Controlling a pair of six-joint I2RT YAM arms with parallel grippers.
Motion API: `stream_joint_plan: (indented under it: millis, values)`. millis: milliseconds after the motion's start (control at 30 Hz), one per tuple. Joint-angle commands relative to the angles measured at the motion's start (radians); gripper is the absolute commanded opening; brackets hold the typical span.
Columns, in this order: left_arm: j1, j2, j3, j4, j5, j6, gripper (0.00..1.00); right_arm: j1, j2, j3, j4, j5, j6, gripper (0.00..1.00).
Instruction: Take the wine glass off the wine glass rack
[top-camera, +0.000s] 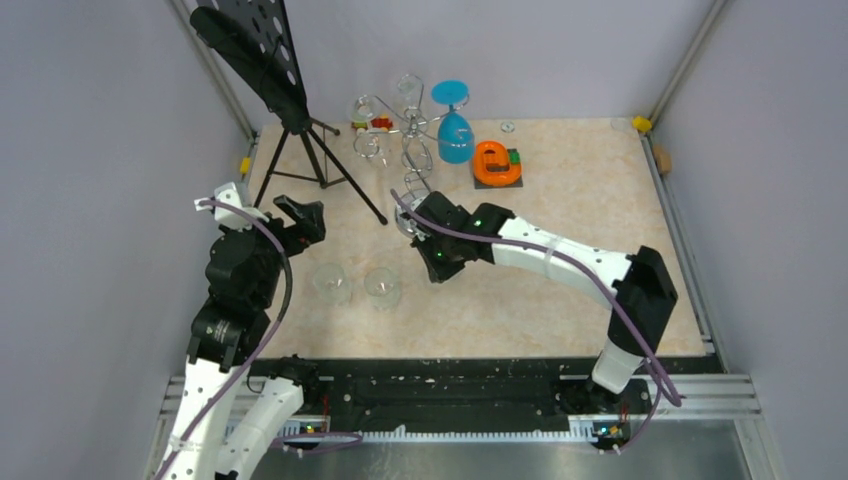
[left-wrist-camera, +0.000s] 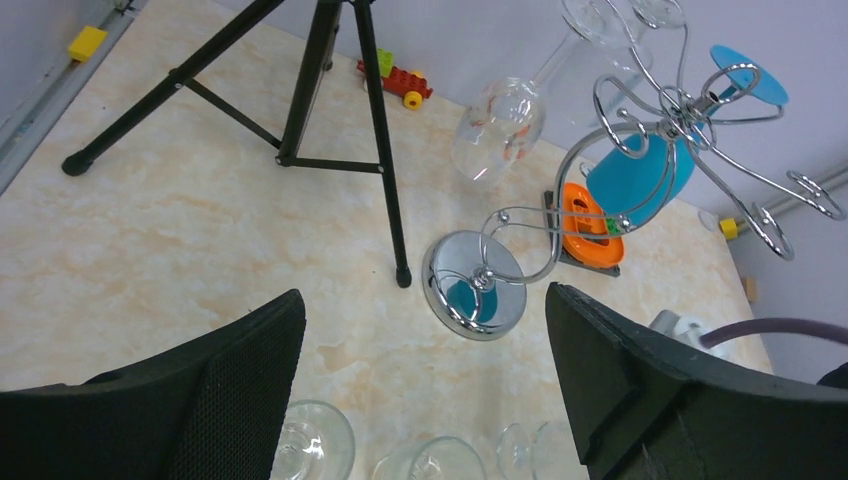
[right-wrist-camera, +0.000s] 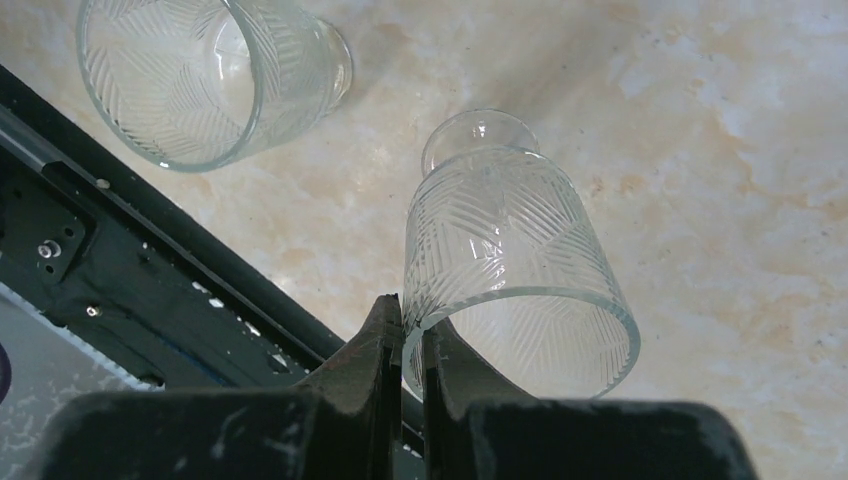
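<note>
The chrome wine glass rack (top-camera: 415, 150) stands at the back of the table on its round mirrored base (left-wrist-camera: 473, 285). A clear wine glass (left-wrist-camera: 497, 128) and a blue one (left-wrist-camera: 640, 175) hang upside down from its hooks. My right gripper (right-wrist-camera: 412, 305) is shut on the rim of a clear etched glass (right-wrist-camera: 505, 250), below the rack near the table's front. In the top view this glass (top-camera: 383, 287) lies hidden beneath that gripper (top-camera: 428, 262). My left gripper (left-wrist-camera: 425, 400) (top-camera: 298, 215) is open and empty, left of the rack.
A black tripod music stand (top-camera: 300, 130) stands at the back left, one foot close to the rack's base. A second clear glass (top-camera: 330, 283) sits beside the held one. An orange object (top-camera: 497, 162) and toy bricks (left-wrist-camera: 400, 80) lie near the rack. A black rail (right-wrist-camera: 150, 270) edges the table.
</note>
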Motion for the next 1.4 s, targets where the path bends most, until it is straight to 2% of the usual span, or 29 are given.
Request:
stream_joint_plan:
  millis: [0, 233, 500, 667, 800, 1000, 1100, 1233, 1367]
  values:
    - [0.002, -0.004, -0.014, 0.064, -0.084, -0.006, 0.92, 0.036, 0.064, 0.104, 0.003, -0.003, -0.024, 0.00]
    - [0.005, 0.025, -0.010, 0.059, -0.101, 0.000, 0.93, 0.049, 0.152, 0.179, -0.085, -0.001, -0.050, 0.00]
    - [0.010, 0.034, -0.013, 0.059, -0.094, 0.001, 0.92, 0.057, 0.199, 0.200, -0.110, -0.010, -0.073, 0.00]
    - [0.010, 0.034, -0.012, 0.058, -0.097, 0.005, 0.93, 0.058, 0.216, 0.209, -0.104, -0.020, -0.071, 0.16]
    - [0.012, 0.033, -0.011, 0.055, -0.102, 0.008, 0.93, 0.059, 0.230, 0.222, -0.113, -0.009, -0.070, 0.19]
    - [0.012, 0.024, -0.012, 0.050, -0.109, 0.004, 0.93, 0.059, 0.214, 0.247, -0.110, -0.014, -0.071, 0.33]
    - [0.013, 0.021, -0.012, 0.056, -0.083, 0.003, 0.93, 0.059, 0.161, 0.225, -0.069, -0.065, -0.101, 0.40]
    - [0.013, 0.026, -0.007, 0.057, -0.062, 0.005, 0.93, 0.061, -0.003, 0.113, 0.060, -0.124, -0.170, 0.57]
    - [0.013, 0.029, -0.009, 0.062, -0.050, -0.003, 0.93, 0.062, -0.131, 0.067, 0.141, -0.154, -0.204, 0.59]
